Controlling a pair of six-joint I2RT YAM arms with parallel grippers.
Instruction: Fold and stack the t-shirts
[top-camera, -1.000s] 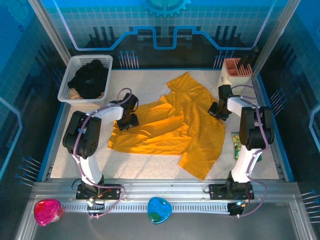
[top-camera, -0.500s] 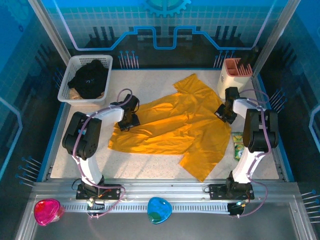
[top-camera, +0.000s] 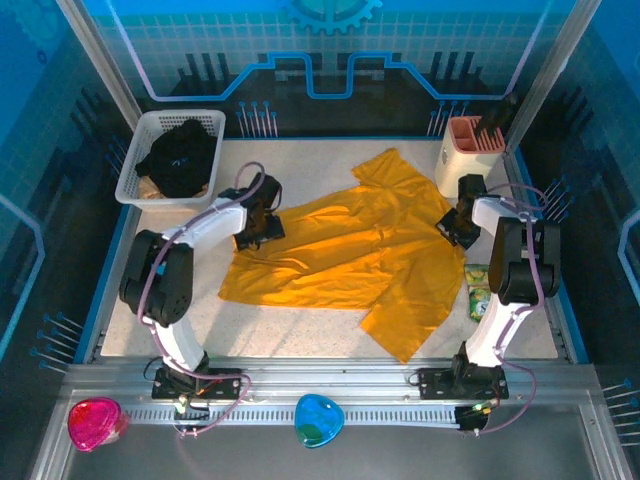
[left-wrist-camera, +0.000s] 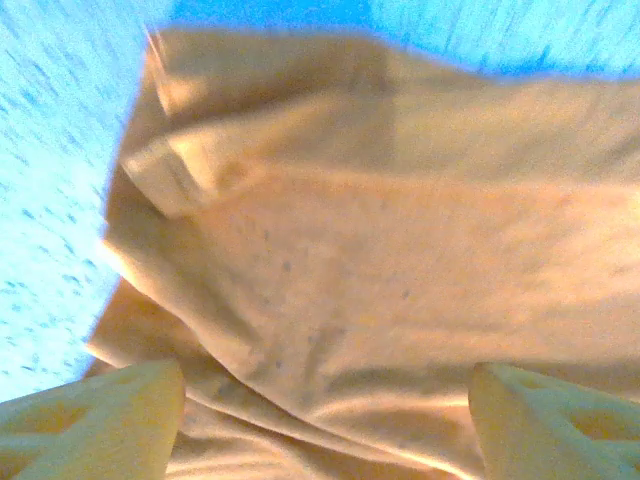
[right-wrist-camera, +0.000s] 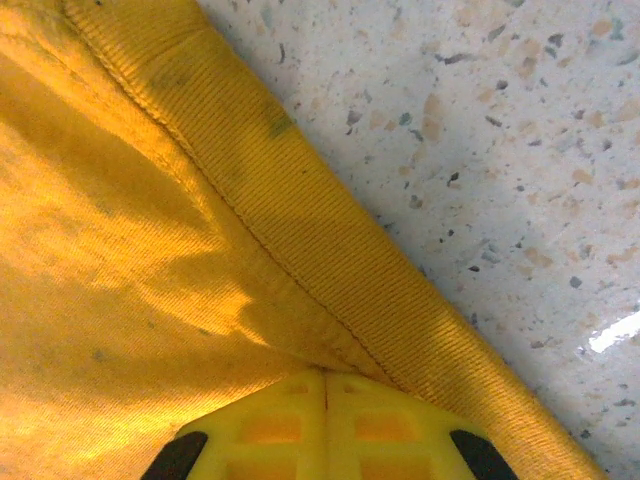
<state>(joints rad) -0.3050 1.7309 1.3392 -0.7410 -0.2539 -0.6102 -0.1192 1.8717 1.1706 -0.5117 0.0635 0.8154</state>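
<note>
The golden-yellow t-shirt (top-camera: 350, 255) lies spread on the speckled table (top-camera: 300, 340) just to the right of the white mesh basket (top-camera: 140, 190), reaching from near the basket's right wall across to the far side of the table from it. It is open but not flat. Soft ridges run across its middle, one corner points away on the side level with the basket, and a long flap hangs toward the near edge, well apart from the basket. The black t-shirt (top-camera: 178, 155) sits crumpled inside the basket.

The left gripper (top-camera: 262, 222) hovers above the shirt edge nearest the basket. In the left wrist view, its fingers (left-wrist-camera: 90, 420) stand wide apart with blurred, folded yellow cloth between and beyond them, so it is released. The right gripper (top-camera: 457, 225) is at the shirt edge farthest from the basket. In the right wrist view, it (right-wrist-camera: 326, 385) is clenched, its yellow tips meeting on the ribbed hem where it crosses the bare table (right-wrist-camera: 500, 150).

A second ago the shirt was bunched, with its upper part folded over toward the basket. Since then the right gripper has drawn its edge further from the basket, opening the cloth out. The left gripper has shifted slightly closer to the basket.
</note>
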